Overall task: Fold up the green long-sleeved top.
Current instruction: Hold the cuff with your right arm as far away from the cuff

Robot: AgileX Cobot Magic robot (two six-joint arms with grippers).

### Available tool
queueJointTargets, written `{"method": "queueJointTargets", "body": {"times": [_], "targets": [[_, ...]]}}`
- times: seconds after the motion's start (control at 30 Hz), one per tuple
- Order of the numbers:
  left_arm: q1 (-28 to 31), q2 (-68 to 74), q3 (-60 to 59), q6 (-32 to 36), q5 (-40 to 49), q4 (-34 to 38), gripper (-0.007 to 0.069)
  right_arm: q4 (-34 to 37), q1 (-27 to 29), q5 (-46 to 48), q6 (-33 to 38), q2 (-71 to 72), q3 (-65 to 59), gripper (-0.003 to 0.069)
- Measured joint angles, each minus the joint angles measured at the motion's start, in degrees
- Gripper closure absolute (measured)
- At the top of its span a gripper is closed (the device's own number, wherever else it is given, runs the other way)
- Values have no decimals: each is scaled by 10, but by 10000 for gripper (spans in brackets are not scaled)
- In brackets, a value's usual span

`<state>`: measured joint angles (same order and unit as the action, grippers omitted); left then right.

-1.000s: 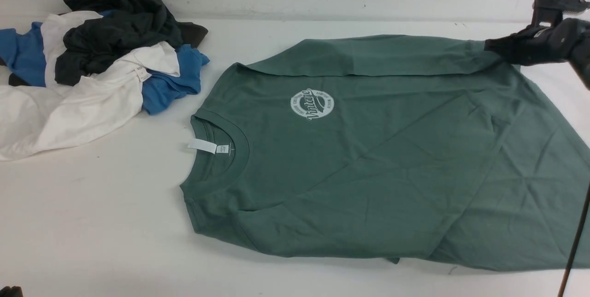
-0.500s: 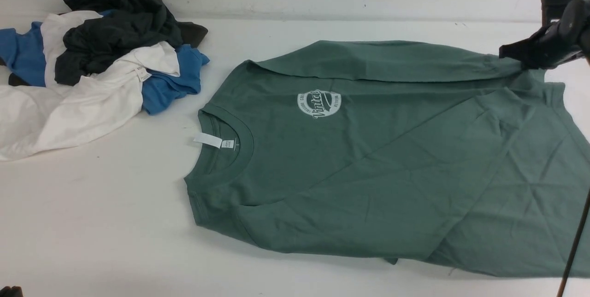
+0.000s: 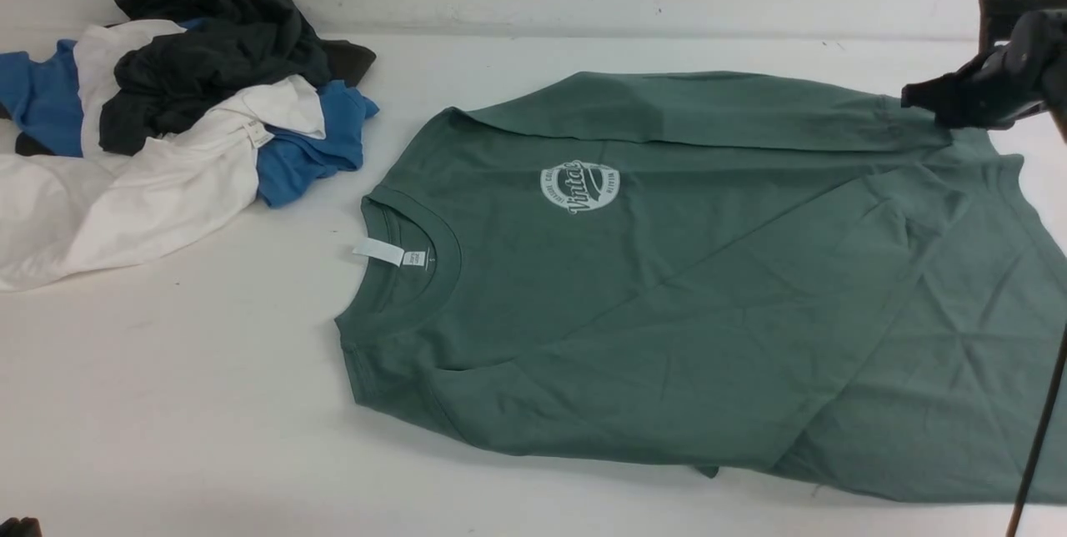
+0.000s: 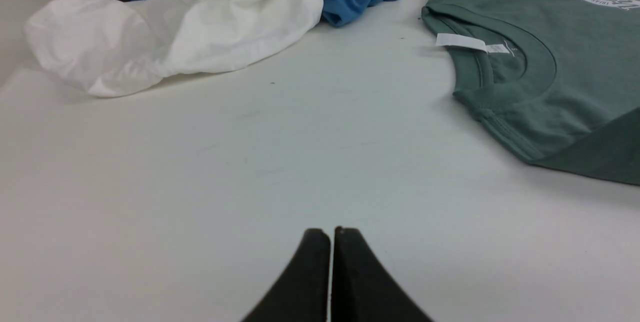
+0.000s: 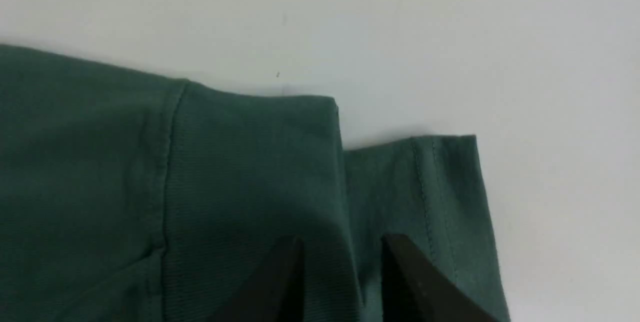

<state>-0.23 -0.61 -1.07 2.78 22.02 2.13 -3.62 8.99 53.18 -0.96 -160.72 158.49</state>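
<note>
**First:** Right claw [image 5: 344, 254], how does it stand?

**Second:** Its jaws are parted a little over the sleeve cuff [image 5: 250, 162] of the green long-sleeved top [image 3: 683, 295]. A ridge of cloth sits between them.

**First:** And the left claw [image 4: 330, 234]?

**Second:** It is pressed shut and holds nothing, low over the bare table [image 4: 200, 187]. The top lies flat on the table's right half. Its collar points toward the pile of garments [image 3: 167, 120] at far left, and its far sleeve is folded along the far edge.
</note>
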Motion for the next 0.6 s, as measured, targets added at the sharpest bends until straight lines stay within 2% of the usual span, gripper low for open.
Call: {"method": "queueJointTargets", "body": {"times": [0.1,0.2,0.5,0.6], "targets": [[0,0,0,0,0,0,625,0,0,-8,-19,-1,0,327],[0,0,0,0,0,0,625,9,0,-30,-34,-3,0,295],[0,0,0,0,0,0,625,15,0,-70,-49,-30,0,287],[0,0,0,0,0,0,625,25,0,-70,-49,-30,0,306]]}}
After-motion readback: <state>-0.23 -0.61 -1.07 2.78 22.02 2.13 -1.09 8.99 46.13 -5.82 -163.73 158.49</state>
